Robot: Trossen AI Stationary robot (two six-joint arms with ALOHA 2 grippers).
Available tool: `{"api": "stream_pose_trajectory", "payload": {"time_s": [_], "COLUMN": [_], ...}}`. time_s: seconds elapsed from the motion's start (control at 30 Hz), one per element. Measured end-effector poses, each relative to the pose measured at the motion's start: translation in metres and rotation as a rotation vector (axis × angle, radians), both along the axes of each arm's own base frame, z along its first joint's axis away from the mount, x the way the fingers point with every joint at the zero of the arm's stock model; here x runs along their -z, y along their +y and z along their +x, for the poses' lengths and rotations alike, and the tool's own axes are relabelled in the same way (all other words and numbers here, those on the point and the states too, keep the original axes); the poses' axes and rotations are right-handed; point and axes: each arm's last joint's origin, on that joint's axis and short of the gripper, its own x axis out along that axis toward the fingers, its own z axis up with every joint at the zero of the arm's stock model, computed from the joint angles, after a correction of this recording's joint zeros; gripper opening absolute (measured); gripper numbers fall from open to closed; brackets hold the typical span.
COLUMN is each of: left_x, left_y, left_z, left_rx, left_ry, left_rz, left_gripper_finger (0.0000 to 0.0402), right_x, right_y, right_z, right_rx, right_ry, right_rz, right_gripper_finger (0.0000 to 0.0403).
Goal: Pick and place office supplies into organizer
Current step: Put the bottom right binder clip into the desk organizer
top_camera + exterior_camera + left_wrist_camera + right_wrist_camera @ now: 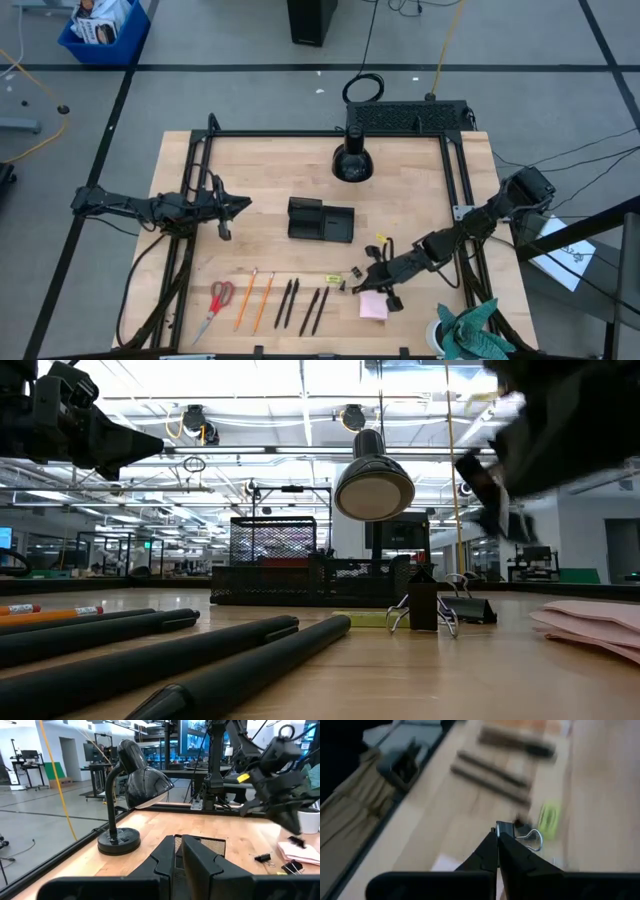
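In the high view the black organizer stands mid-table. Along the near edge lie the red-handled scissors, two orange pencils, several black pens, a yellow-green bit, a binder clip and the pink sticky-note pad. My right gripper is shut and holds a binder clip above the table; the low view shows other clips resting on the wood. My left gripper is slightly open and waits left of the organizer.
A black desk lamp stands behind the organizer near the far edge. A white cup with a teal cloth sits at the near right corner. Bare wood lies between the organizer and the row of supplies.
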Motion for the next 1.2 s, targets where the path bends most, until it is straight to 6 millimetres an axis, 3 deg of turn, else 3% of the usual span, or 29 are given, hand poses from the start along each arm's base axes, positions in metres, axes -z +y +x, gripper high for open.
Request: {"api": "stream_pose_trajectory", "payload": {"time_s": [0.23,0.33,0.47,0.73,0.87,1.2], "left_x": [0.000,0.000,0.001,0.002,0.002,0.004], "left_y": [0.000,0.000,0.000,0.000,0.000,0.000], "left_z": [0.000,0.000,0.000,0.000,0.000,0.000], "left_rx": [0.000,0.000,0.001,-0.001,-0.001,-0.002], "left_ry": [0.002,0.004,0.012,0.025,0.035,0.059], "left_rz": [-0.001,-0.003,-0.002,0.021,0.046,0.078], "left_gripper_finger": [0.0042,0.0042,0.0042,0.0042,0.0042,0.0042], "right_x": [-0.041,-0.048,-0.041,-0.008,0.007,0.007], "right_y": [0.001,-0.004,-0.013,-0.037,-0.050,-0.061], "right_z": [0.029,0.044,0.070,0.118,0.125,0.128], "right_rx": [0.139,0.171,0.199,0.337,0.419,0.472], "right_ry": [-0.235,-0.282,-0.259,-0.182,-0.142,-0.133], "right_rz": [-0.222,-0.274,-0.324,-0.493,-0.566,-0.512], "right_gripper_finger": [0.0001,0.0001,0.0001,0.0000,0.0000,0.0000]}}
